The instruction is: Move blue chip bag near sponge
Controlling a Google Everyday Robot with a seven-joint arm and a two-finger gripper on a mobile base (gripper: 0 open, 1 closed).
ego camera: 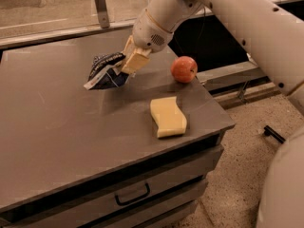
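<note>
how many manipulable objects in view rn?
3: blue chip bag mid-table, held in the gripper; apple near the far right edge; sponge in front of the apple. The arm may hide more.

1. The blue chip bag [103, 71] is seen in dark navy foil, marked with white lettering and edged in a pale tone.
2. The gripper [124, 66], clamped on the bag's right end over the far half of the table [57, 127], is shown with cream-yellow fingers [136, 61] below a white wrist.
3. The sponge [168, 117] is coloured a plain pale yellow, with no pattern.
4. The apple [184, 69] is coloured red-orange, with a lighter sheen on top.
5. The table top is finished in a plain grey-brown, and a black drawer handle [132, 195] is set on its grey front.
6. The floor [237, 175] is speckled in beige and grey.
7. The arm [223, 11] is clad in white, dotted with small dark holes.
</note>
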